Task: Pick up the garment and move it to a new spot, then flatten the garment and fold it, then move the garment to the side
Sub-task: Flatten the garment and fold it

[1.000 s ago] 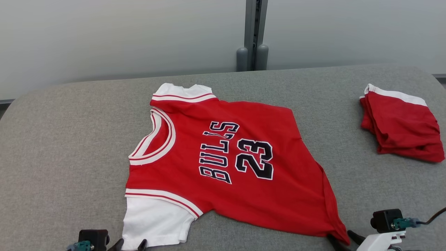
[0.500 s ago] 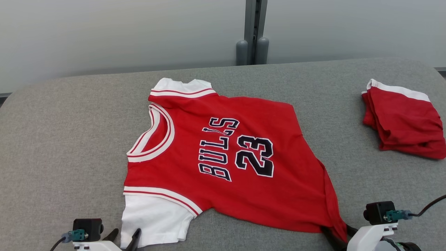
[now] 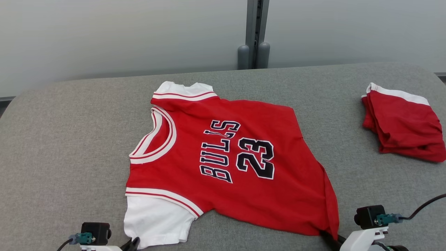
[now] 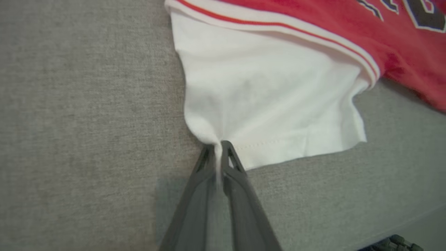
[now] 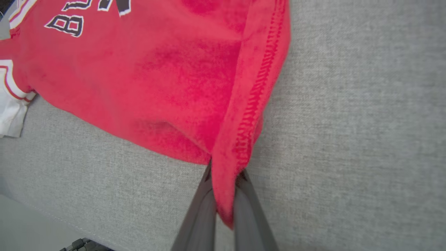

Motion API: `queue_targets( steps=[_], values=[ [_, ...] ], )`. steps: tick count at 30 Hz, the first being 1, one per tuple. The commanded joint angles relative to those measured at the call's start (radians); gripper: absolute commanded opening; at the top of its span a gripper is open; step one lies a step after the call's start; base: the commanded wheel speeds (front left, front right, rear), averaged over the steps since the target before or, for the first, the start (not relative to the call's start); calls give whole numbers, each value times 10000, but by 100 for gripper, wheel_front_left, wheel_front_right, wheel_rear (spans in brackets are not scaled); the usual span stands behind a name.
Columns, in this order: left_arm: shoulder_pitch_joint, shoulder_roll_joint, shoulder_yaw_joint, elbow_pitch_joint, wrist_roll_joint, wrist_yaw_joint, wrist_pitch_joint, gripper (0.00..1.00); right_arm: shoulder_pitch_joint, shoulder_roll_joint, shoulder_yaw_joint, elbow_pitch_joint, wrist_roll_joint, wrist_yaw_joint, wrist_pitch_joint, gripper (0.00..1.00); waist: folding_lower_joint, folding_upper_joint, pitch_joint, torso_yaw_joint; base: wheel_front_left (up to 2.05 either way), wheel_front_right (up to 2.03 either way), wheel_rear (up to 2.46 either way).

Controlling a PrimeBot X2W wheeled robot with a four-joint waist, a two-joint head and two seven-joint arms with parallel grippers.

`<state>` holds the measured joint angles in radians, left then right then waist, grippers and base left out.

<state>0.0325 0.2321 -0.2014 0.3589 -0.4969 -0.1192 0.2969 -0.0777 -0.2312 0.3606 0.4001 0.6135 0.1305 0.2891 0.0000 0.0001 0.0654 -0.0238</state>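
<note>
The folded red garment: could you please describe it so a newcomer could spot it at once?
On the grey padded table, look to the right end. A folded red garment with a white band along its far edge lies there. Unlike the spread-out Bulls jersey at the centre, it is a compact bundle showing no lettering.

grey fabric surface (image 3: 69, 139), two garments
red jersey (image 3: 223, 174) spread at the middle; folded red garment (image 3: 404, 129) well apart, far right

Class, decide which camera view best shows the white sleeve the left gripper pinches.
Left wrist view: the white sleeve shows large and close, hem corner pinched in the left gripper. Head view shows it small near the bottom edge; right wrist view catches a sliver.
</note>
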Motion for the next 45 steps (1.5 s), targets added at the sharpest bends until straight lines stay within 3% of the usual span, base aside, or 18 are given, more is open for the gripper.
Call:
queue_targets(
  steps=[1,10,14,22,27,35,45],
  values=[
    [4,75,44,-72,-14,4,-195,0,-105,-104,86,-69,54,6,-214,0,0,-1,-25,-6,0,0,0],
    [134,337,368,-801,-122,69,-698,0,83,-387,54,-1009,1150,6,-860,0,0,-1,-263,19,0,0,0],
    [166,502,581,-1613,31,350,-986,0,107,-610,18,-1774,1891,6,-984,0,0,-1,-297,-75,0,0,0],
    [-1121,1123,751,-2849,259,306,-793,0,-1714,-615,224,-2223,3280,6,-939,0,0,-1,408,-359,0,0,0],
    [-3470,1719,666,-2431,345,76,-566,0,-4066,-695,441,-1599,4029,6,-920,0,0,-1,1533,-364,0,0,0],
    [-8984,2691,-326,-431,659,-101,-589,0,-8886,-928,791,-81,4380,6,-1280,0,0,-1,3748,-183,0,0,0],
    [-15419,3066,-2121,2673,776,-115,-2049,0,-14468,-694,989,2184,4442,5,-3033,0,0,-1,5468,80,0,0,0]
  ],
)
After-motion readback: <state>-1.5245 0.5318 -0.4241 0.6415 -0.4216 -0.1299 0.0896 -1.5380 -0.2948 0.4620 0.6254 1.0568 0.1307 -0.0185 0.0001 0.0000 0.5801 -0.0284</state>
